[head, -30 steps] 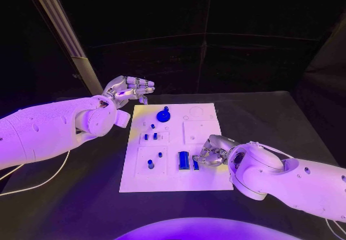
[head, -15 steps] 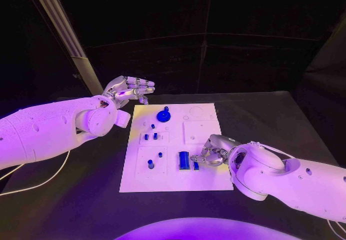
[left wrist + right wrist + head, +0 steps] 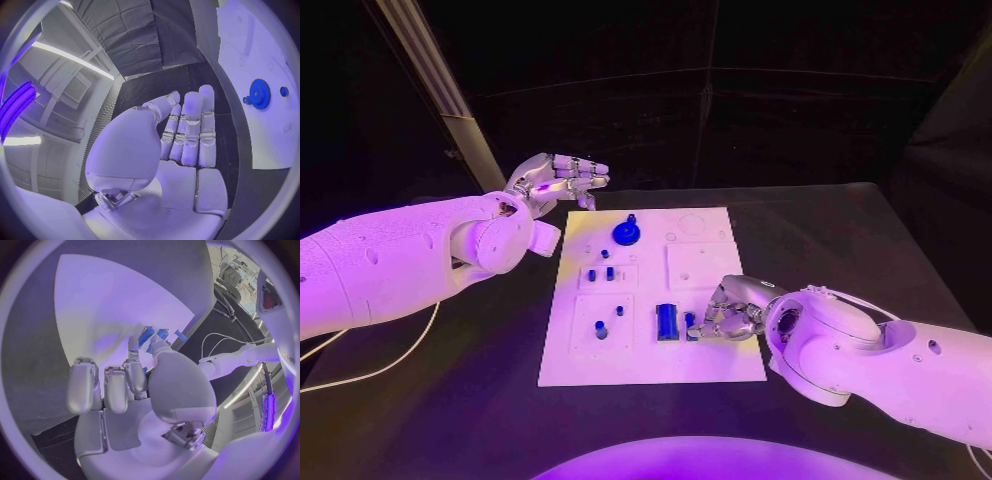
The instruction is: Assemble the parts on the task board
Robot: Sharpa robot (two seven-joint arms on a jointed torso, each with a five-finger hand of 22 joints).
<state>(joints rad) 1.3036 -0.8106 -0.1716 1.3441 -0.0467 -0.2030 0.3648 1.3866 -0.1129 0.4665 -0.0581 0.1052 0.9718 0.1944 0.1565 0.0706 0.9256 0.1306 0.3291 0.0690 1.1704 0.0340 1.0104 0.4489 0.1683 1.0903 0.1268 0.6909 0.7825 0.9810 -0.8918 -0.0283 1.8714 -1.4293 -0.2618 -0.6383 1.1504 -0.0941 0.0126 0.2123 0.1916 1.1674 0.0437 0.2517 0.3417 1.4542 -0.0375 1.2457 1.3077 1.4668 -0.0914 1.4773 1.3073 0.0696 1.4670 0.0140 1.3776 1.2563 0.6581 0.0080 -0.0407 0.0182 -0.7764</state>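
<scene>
1. The task board is a white rectangular plate lying flat at the centre of the frame.
2. A round blue gear stands near the board's upper edge.
3. Small blue pegs stand at the board's left middle.
4. A blue block lies at its lower centre.

One white task board lies on one black tabletop. On the board sit one blue gear and several small blue parts, too small to count surely. Two hands show: left hand, right hand.
</scene>
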